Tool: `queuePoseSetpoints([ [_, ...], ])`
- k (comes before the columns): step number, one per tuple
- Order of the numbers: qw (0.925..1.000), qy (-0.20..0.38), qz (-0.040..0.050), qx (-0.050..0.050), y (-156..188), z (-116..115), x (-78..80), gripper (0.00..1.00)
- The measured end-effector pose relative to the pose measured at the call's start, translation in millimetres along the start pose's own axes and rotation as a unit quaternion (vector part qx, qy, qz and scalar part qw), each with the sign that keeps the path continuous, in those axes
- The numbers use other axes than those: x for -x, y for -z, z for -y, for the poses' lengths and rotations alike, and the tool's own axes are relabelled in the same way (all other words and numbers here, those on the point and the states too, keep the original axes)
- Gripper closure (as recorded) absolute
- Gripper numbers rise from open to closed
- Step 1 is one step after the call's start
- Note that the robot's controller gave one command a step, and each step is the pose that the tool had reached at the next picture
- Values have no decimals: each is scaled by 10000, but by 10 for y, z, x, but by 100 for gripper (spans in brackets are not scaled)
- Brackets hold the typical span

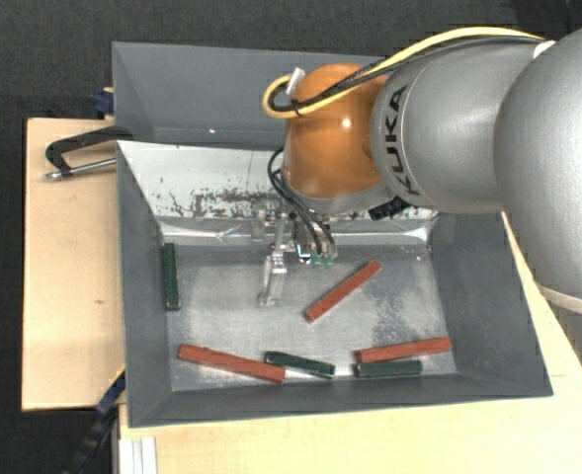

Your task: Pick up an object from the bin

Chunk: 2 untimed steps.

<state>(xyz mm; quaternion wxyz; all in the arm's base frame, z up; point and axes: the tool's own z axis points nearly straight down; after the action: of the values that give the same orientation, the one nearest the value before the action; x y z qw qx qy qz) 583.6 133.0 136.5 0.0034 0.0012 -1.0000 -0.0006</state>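
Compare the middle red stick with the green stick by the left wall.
The red stick lies slanted; the green stick runs straight up the view. The red stick looks longer than the green stick. The red stick is mid-floor; the green stick by the left wall. Both are slim bars lying flat.

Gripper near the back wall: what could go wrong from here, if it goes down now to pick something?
1. The gripper hangs over bare floor, between the left green stick and the tilted red stick. Going straight down, it would likely grasp nothing.
2. It is close to the back wall, so a small move that way might scrape it.
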Motion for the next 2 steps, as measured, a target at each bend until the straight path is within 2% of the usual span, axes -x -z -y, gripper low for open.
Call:
queuePoseSetpoints([
  [1, 10000, -8, 42, 6, 51, 5, 19, 0],
  [2, 9992, 398, 41, 7, 23, 323, 54, 0],
])
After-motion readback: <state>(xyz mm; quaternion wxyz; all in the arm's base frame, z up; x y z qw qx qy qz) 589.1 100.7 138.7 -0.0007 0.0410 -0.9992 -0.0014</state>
